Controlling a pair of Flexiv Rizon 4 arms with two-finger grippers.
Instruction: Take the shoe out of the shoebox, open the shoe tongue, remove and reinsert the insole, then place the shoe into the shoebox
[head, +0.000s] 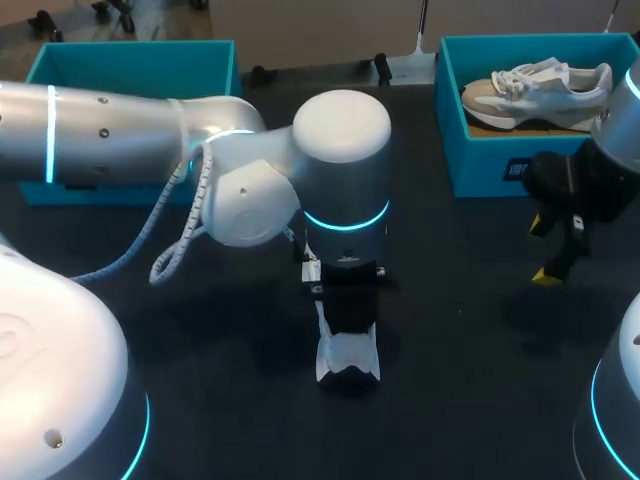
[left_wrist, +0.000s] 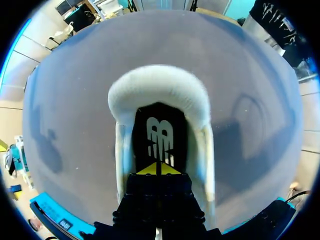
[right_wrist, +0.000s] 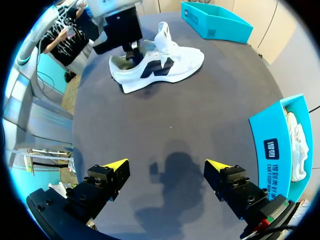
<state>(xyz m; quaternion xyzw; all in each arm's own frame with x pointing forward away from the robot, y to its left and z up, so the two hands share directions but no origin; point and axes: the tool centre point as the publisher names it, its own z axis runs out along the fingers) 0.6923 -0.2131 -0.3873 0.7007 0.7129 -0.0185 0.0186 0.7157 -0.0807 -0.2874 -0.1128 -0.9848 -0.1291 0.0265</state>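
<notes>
A white shoe (head: 347, 355) (right_wrist: 160, 67) with a dark side logo stands on the dark table, near the middle. My left gripper (head: 345, 300) (left_wrist: 159, 168) (right_wrist: 131, 47) points down into the shoe's opening, its yellow tips shut together. The tips rest on the black insole (left_wrist: 160, 135), which lies flat inside; I cannot see whether they pinch it. The shoe's white heel collar (left_wrist: 157, 85) curves ahead of the tips. My right gripper (head: 555, 245) (right_wrist: 166, 165) hangs open and empty above bare table, to the right of the shoe. It is just in front of the teal shoebox (head: 480, 165) (right_wrist: 272, 145).
The teal shoebox at the back right holds a second pale shoe (head: 535, 85) (right_wrist: 298, 145). Another teal box (head: 130, 60) (right_wrist: 215, 22) stands at the back left, partly behind my left arm (head: 150, 130), which spans the table's left half.
</notes>
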